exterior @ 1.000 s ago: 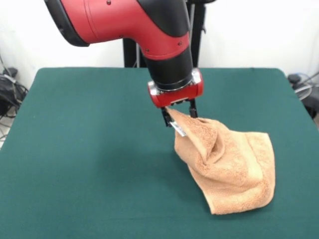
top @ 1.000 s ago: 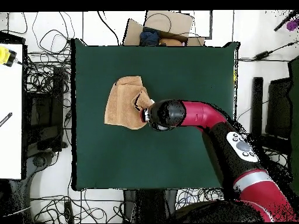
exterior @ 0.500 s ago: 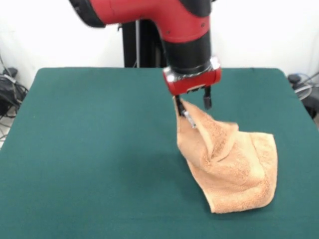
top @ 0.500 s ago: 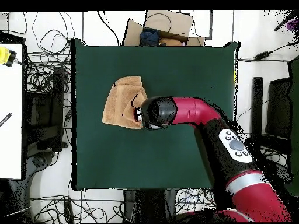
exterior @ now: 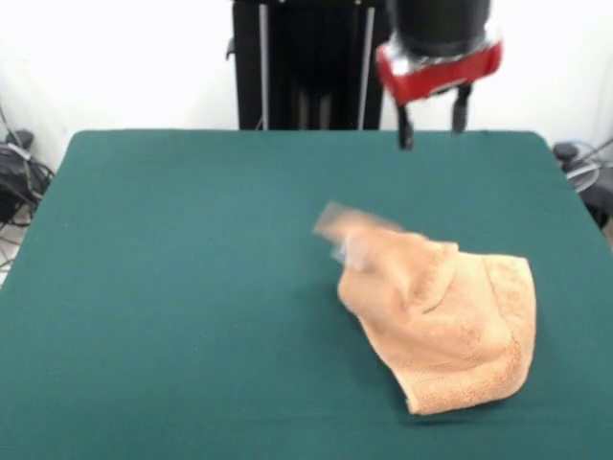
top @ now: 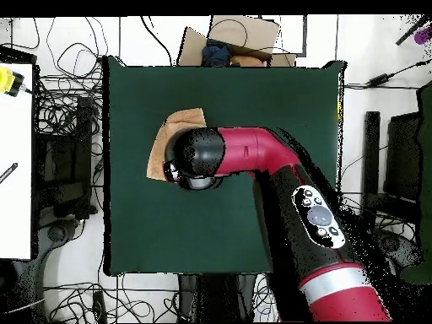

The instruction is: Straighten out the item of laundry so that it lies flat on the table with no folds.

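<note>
The item of laundry point(exterior: 445, 311), an orange-tan towel, lies crumpled and folded on the right half of the green table point(exterior: 182, 287). Its upper left corner point(exterior: 347, 230) is blurred, just above the cloth. My gripper point(exterior: 431, 123) hangs high above the towel near the table's far edge, open with nothing between its fingers point(exterior: 404, 132). In the overhead view the red arm point(top: 253, 156) covers most of the towel; only its left and upper edge point(top: 169, 135) shows on the table point(top: 253, 93), and the gripper is hidden under the arm's wrist.
The black pedestal posts point(exterior: 287, 67) stand behind the table. Cables point(exterior: 19, 172) lie off the left edge. In the overhead view a cardboard box point(top: 232, 38) sits beyond the top edge and a white desk point(top: 15, 169) stands at the left.
The gripper has let go of the towel's corner and risen up and to the right. The freed corner is dropping onto the table beside the rest of the cloth.
</note>
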Motion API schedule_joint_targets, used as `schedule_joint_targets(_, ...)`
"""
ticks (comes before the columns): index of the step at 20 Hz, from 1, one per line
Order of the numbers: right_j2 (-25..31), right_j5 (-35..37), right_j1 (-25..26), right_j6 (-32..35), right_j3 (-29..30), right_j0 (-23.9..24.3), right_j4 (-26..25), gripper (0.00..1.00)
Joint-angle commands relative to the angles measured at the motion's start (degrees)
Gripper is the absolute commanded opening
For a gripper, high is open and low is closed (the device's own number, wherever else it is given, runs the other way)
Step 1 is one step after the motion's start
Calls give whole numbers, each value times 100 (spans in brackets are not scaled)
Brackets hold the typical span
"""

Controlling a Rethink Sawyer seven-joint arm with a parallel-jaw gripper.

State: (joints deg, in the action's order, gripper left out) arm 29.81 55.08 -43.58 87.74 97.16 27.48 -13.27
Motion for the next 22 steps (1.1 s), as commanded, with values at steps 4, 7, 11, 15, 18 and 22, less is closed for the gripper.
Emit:
schedule_joint_targets(4, -61, -374, 102, 601, 370, -100, 211, 100)
schedule_joint_targets(7, -76, -518, 153, 527, 397, -77, 209, 100)
schedule_joint_targets(11, -56, -530, 204, 445, 388, -23, 226, 100)
schedule_joint_targets(15, 7, -971, 470, 377, 342, 42, 156, 100)
schedule_joint_targets(18, 12, -1477, 855, 344, 257, 78, 19, 100)
schedule_joint_targets(22, -36, -1930, 1085, 360, 277, 65, -158, 100)
